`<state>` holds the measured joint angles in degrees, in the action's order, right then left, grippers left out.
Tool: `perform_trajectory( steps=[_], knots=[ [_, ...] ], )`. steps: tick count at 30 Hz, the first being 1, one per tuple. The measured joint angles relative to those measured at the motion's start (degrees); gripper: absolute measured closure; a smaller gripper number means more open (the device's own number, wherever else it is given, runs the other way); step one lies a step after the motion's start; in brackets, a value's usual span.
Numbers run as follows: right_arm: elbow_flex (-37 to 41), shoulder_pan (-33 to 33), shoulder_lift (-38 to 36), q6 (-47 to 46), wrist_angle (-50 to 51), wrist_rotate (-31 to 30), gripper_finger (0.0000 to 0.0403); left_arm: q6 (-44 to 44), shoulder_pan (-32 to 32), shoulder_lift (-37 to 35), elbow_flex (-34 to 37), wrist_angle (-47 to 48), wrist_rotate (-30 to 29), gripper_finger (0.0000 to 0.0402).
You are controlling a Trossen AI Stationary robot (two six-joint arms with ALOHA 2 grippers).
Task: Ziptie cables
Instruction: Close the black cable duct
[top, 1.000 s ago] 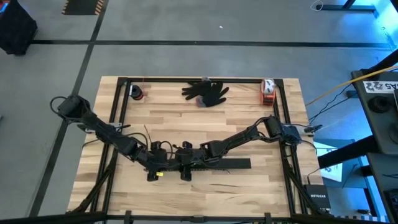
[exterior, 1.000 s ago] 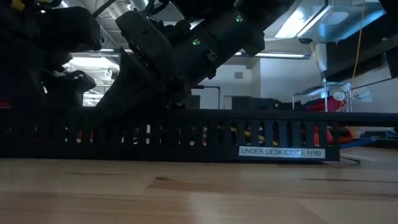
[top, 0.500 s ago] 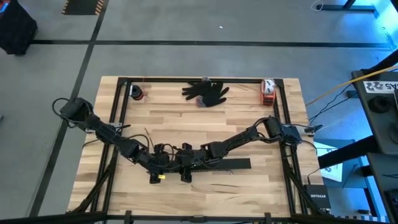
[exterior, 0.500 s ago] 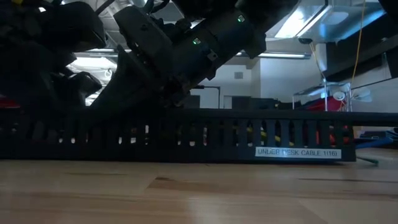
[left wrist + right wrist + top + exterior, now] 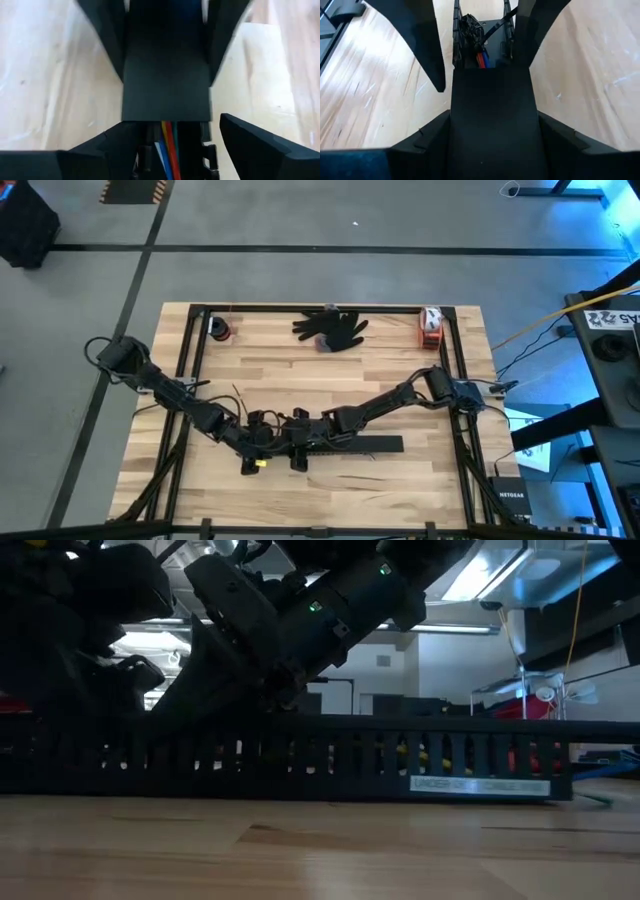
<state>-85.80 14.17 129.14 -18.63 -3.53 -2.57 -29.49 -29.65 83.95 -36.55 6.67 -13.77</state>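
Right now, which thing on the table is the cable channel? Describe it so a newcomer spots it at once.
Look at the wooden table, near its front edge, where the left gripper and right gripper meet. The cable channel is the long black slotted trough both straddle, with coloured cables lying inside. Unlike the black glove at the far edge, it is straight, rigid and comb-walled.

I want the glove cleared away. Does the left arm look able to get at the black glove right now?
Probably yes: the left tool only straddles the black channel, with its fingers apart, and nothing shows between it and the glove at the far edge.
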Motion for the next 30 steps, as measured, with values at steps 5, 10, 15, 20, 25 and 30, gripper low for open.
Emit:
perform_trajectory(
  steps=[5,10,15,20,25,30],
  knots=[
    [-0.06,-0.06,0.02,-0.4,0.06,0.0,0.0173,-0.53,0.04,-3.2,-0.87,5.09,-0.16,0.0137],
    [-0.06,-0.04,0.02,-0.47,0.13,-0.48,0.0173,-0.54,0.03,-3.9,-0.92,6.84,0.09,0.0137],
    [-0.06,0.0,0.02,-0.58,0.19,-0.89,0.0173,-2.51,0.02,-4.89,-0.95,8.11,0.26,0.0137],
    [-0.04,0.03,0.02,-0.62,0.2,-0.9,0.0173,-2.04,0.04,-8.04,-1.83,11.59,-0.75,0.0137],
    [-0.02,0.03,0.02,-0.64,0.2,-0.91,0.0173,-1.86,0.11,-9.5,-1.82,15.11,-1.78,0.0137],
    [-0.01,0.03,0.02,-0.62,0.19,-0.89,0.0173,-2.03,0.1,-9.5,-1.82,14.86,-0.74,0.0137]
  ],
)
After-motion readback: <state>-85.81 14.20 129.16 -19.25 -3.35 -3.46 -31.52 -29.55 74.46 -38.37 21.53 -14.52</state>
